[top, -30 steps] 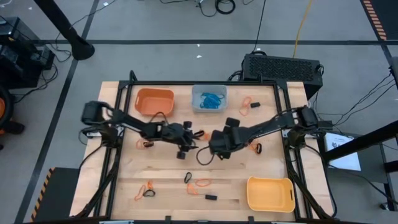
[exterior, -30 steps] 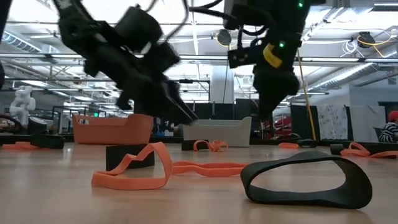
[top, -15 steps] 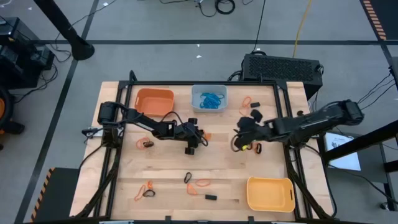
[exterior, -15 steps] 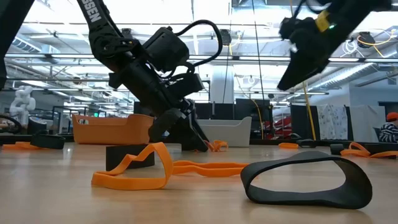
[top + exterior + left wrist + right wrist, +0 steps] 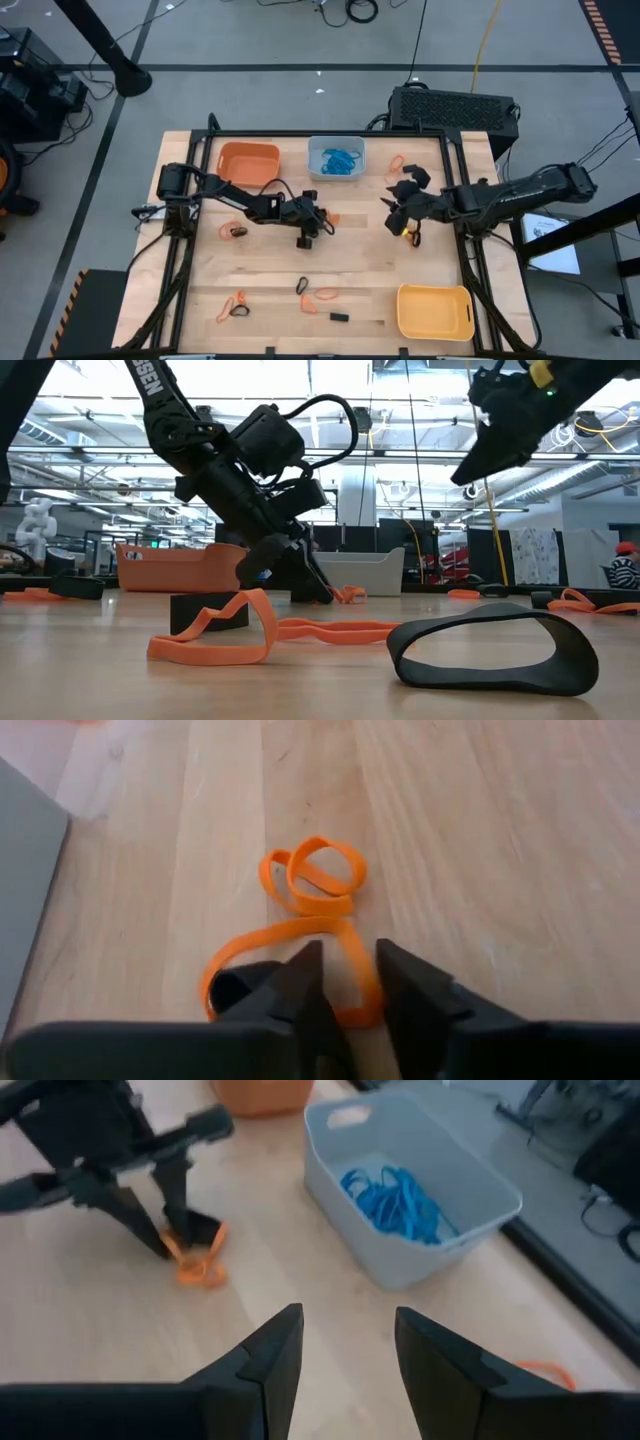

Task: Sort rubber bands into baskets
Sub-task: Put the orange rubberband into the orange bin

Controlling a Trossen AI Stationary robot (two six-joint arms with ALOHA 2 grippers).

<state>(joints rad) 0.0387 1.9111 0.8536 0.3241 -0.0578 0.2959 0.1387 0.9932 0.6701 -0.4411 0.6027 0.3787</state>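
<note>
Nearest the front edge of your table [image 5: 200, 330] sits the yellow basket [image 5: 435, 311], at the right corner, with a few orange and black bands [image 5: 318, 295] scattered to its left; your low view shows a wide black band [image 5: 493, 648] and a long orange band [image 5: 245, 630] lying flat up close. Further in, at mid-table, your left gripper [image 5: 318, 222] is down at the wood, its fingers [image 5: 300, 990] closing on the black band that lies with a twisted orange band [image 5: 318, 910]; whether they actually pinch it is hard to tell from the wrist view. Your right gripper [image 5: 402, 213] hangs above the table well to the right, fingers [image 5: 262, 1355] apart and holding nothing. Along the far edge stand the orange basket [image 5: 248, 163] and the pale basket [image 5: 336, 160], which holds blue bands [image 5: 397, 1202].
</note>
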